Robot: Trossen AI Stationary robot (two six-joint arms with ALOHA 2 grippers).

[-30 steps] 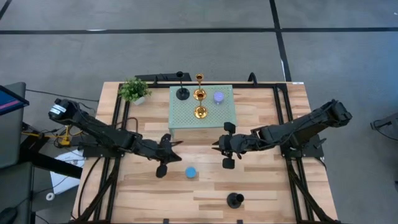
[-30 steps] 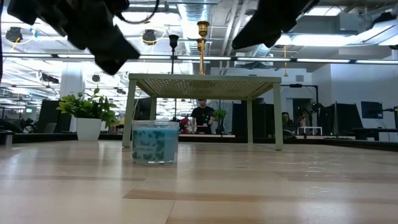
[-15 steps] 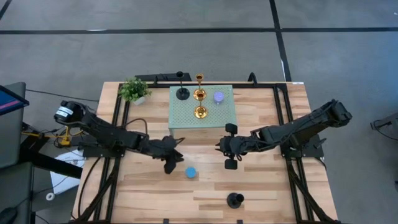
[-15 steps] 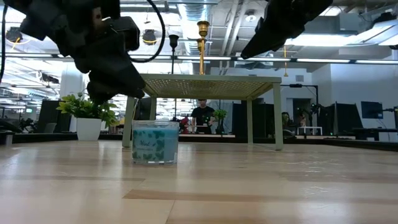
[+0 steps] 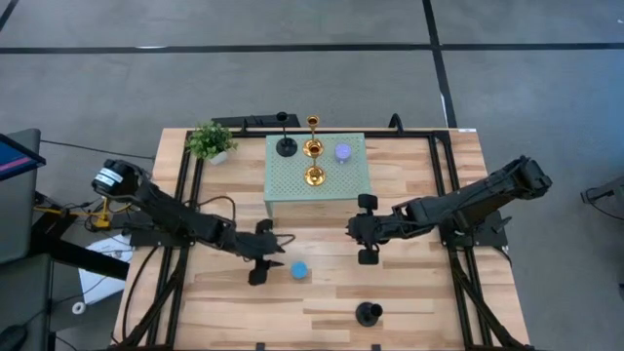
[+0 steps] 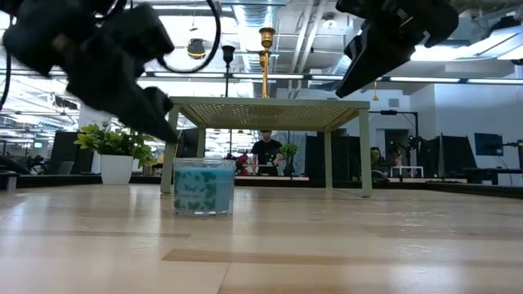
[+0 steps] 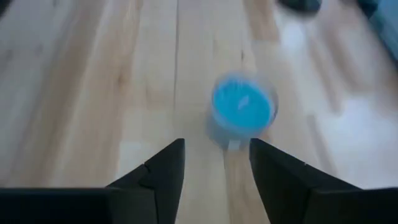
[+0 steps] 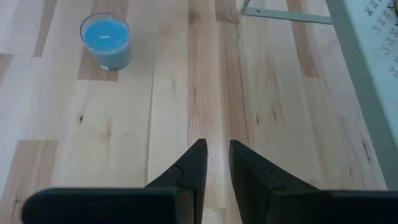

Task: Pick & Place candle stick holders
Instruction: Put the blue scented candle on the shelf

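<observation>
Left hand (image 7: 214, 165) open, empty

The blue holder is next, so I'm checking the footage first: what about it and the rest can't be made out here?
- Blue holder: blurred in the left wrist view.
- Left gripper: smeared in the low view.
- Black holder near the table's front: absent from the low view.
- Lilac holder: too small for detail in the high view.

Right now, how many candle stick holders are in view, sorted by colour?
Gold: 2, both on the mint-green stand: one at its back edge, one nearer the front.
Black: 2, one on the stand, one on the table near the front.
Lilac: 1, on the stand.
Blue: 1, on the table.
Total: 6.
</observation>
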